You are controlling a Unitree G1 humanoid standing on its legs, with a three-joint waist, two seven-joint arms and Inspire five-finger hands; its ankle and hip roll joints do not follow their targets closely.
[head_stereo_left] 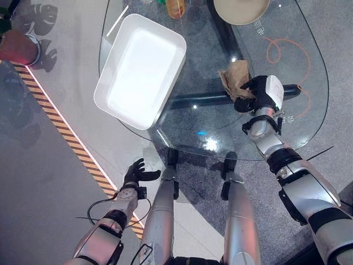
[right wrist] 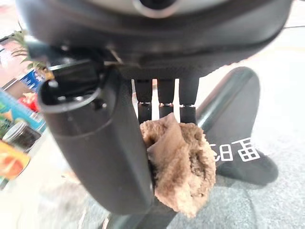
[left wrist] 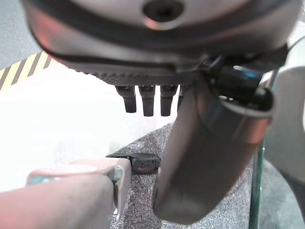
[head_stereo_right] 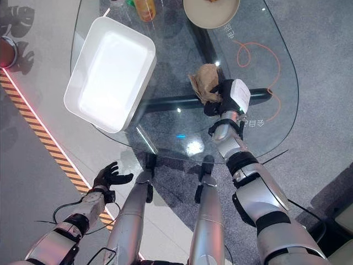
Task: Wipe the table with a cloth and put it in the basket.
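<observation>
The right hand (head_stereo_left: 263, 93) is over the glass worktop (head_stereo_left: 287, 118), its fingers curled tight round the brown cloth (head_stereo_left: 236, 77). The white basket (head_stereo_left: 140, 69) sits well apart on the worktop. The left hand (head_stereo_left: 137, 174) hangs low, fingers spread wide.

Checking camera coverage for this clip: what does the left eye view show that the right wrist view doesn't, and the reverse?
Left eye alone: the white basket lying on the glass table, a beige plate, and the left robot hand open beside the table. Right wrist alone: colourful packages past the table. Shared: the right robot hand pinching the brown cloth over the glass.
</observation>
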